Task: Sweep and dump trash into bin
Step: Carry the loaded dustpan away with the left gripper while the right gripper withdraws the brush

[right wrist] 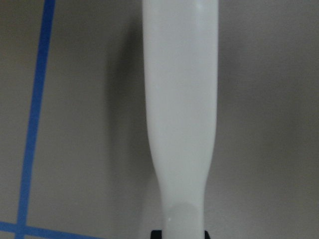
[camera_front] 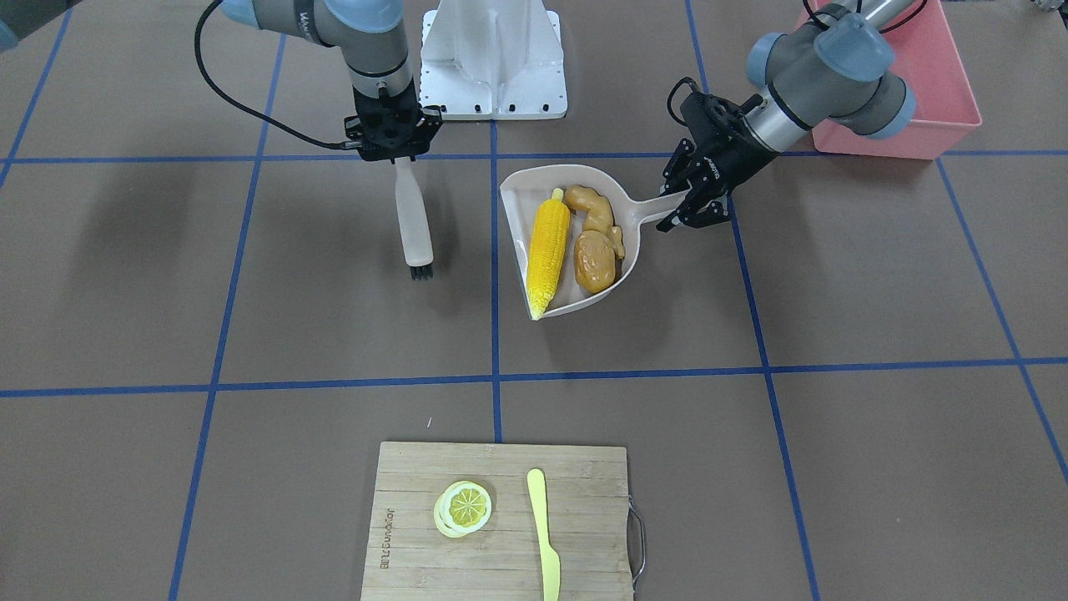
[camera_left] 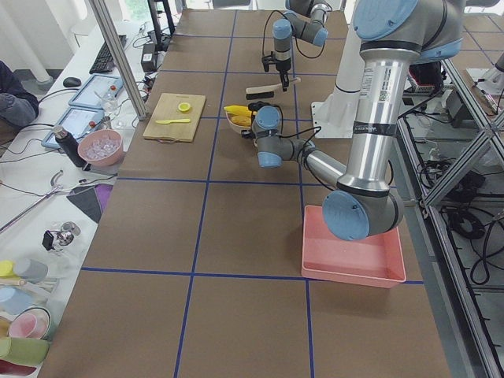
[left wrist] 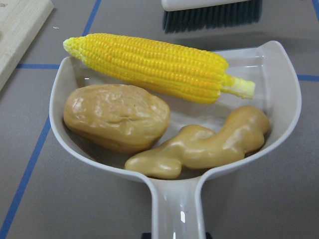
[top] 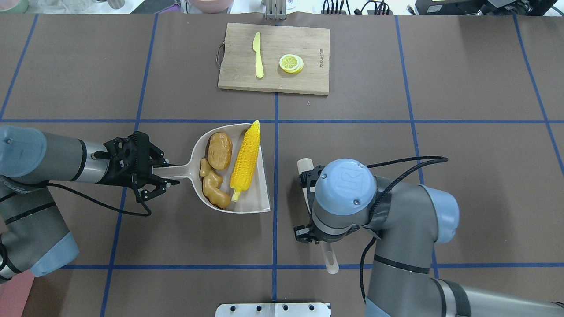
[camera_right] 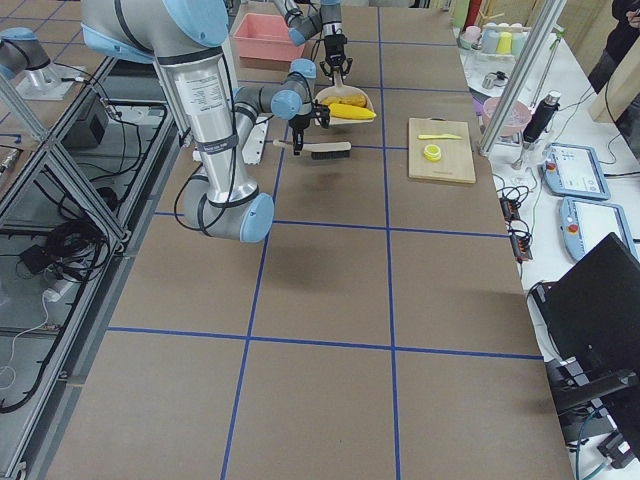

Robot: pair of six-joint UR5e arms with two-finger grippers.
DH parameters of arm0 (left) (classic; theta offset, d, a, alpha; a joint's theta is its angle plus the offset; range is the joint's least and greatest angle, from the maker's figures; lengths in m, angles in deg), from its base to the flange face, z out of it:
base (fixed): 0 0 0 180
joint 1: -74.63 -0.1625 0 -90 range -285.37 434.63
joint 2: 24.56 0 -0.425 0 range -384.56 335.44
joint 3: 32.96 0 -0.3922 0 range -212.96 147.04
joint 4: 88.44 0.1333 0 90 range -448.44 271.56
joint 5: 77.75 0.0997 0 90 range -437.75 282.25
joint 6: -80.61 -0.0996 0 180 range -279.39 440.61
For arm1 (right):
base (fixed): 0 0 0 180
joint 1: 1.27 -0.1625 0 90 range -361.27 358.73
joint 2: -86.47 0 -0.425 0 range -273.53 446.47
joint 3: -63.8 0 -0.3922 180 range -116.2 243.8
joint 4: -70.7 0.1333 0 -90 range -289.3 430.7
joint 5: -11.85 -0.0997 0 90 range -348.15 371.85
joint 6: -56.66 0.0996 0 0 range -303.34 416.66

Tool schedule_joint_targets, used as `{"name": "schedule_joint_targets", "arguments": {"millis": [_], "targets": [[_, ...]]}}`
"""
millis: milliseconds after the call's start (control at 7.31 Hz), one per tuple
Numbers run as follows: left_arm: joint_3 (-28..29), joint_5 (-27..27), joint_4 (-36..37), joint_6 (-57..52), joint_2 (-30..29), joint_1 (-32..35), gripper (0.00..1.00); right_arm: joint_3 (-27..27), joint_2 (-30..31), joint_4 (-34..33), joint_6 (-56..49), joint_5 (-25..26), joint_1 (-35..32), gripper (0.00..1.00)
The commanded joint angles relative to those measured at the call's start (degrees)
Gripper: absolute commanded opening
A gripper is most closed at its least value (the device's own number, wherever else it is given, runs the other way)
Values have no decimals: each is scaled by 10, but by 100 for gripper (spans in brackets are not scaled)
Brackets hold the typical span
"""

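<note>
Together, the corn cob (camera_front: 548,250), the brown potato-like lump (camera_front: 595,260) and the ginger root (camera_front: 592,210) were held in the beige dustpan (camera_front: 516,204), whose handle was clamped by the left gripper (camera_front: 688,213). The brush (camera_front: 414,225) was gripped by the right gripper (camera_front: 400,155). The pink bin (camera_front: 947,125) was set well apart.

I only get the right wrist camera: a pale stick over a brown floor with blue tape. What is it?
Observer: The handle of a brush, held by the right gripper; it has dark bristles at the other end.
Visitor: Is it sweeping anything?
Observer: No. The corn cob, potato and ginger root already sit in a dustpan.
Visitor: Who holds that?
Observer: The left gripper, closed on the pan's handle.
</note>
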Motion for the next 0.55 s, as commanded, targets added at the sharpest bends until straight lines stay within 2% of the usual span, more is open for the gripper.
{"name": "schedule_joint_targets", "arguments": {"millis": [0,137,410], "targets": [[-8,12,-100,42,48,2,0,-56,102,1,-47,-4,-31,0],[-30,42,-140,46,98,2,0,-80,150,4,-79,-9,-59,0],[-105,44,-150,41,211,4,0,-105,255,43,-130,-12,-130,0]]}}
